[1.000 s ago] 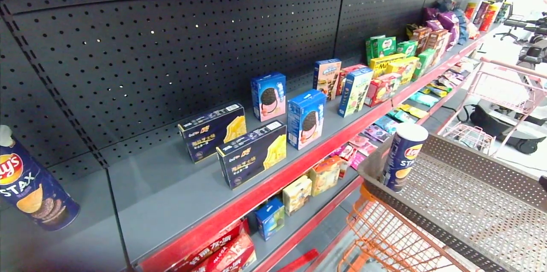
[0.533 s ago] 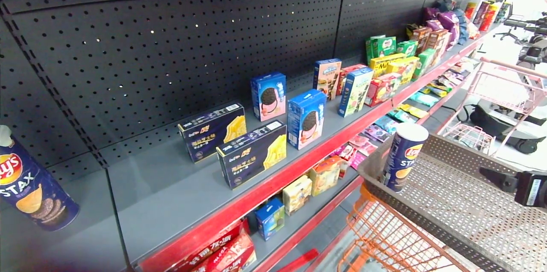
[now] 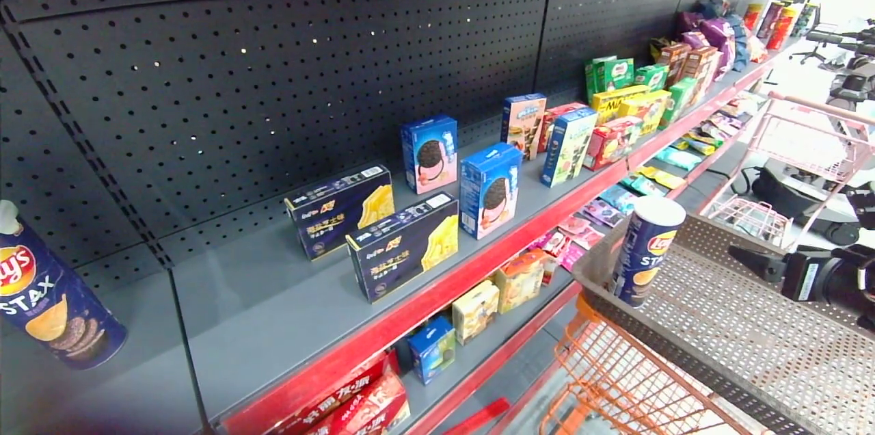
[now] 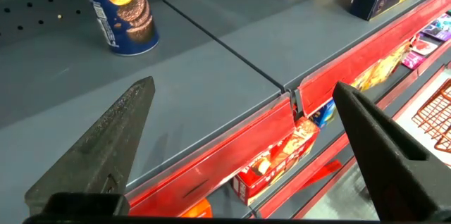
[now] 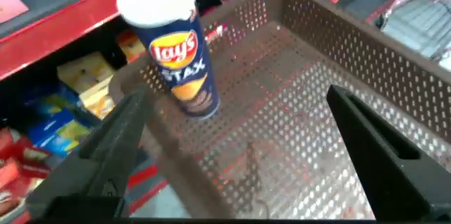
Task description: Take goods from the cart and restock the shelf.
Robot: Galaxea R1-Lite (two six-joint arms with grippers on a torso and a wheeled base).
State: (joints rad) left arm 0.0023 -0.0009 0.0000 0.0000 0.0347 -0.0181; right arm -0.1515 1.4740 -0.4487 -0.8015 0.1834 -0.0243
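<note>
Where the chip can [image 3: 646, 250] stood: upright, white lid up, in the corner of the cart tray [image 3: 752, 325] nearest the shelf [image 3: 273, 298], right by the perforated walls; contact w/ them couldn't be told.
R gripper [image 5: 237, 96]: hung over the tray, near the can but apart from it. Fingers were spread wide w/ nothing btwn them.
L gripper [image 4: 243, 85]: hung over the bare front of the shelf, fingers apart, holding nothing.
2nd can [image 3: 51, 291]: was already upright on the shelf at the far L end, well apart from the dark boxes [image 3: 372, 230].
Handling (judged): prob. light. The tube wall looked stiff enough for a firm pinch, but a hard clamp could dent it and crush the contents. The glossy wrap looked slick. Tall & narrow, so it seemed easy to tip.
Grip spot (judged): mid-body, across the round, below the lid. Not the lid itself, which might pop off.
Approach (judged): walls closed two sides of the corner, so the open tray side or from above seemed the way in.
Risk (judged): a finger nudging the can over before closing.
</note>
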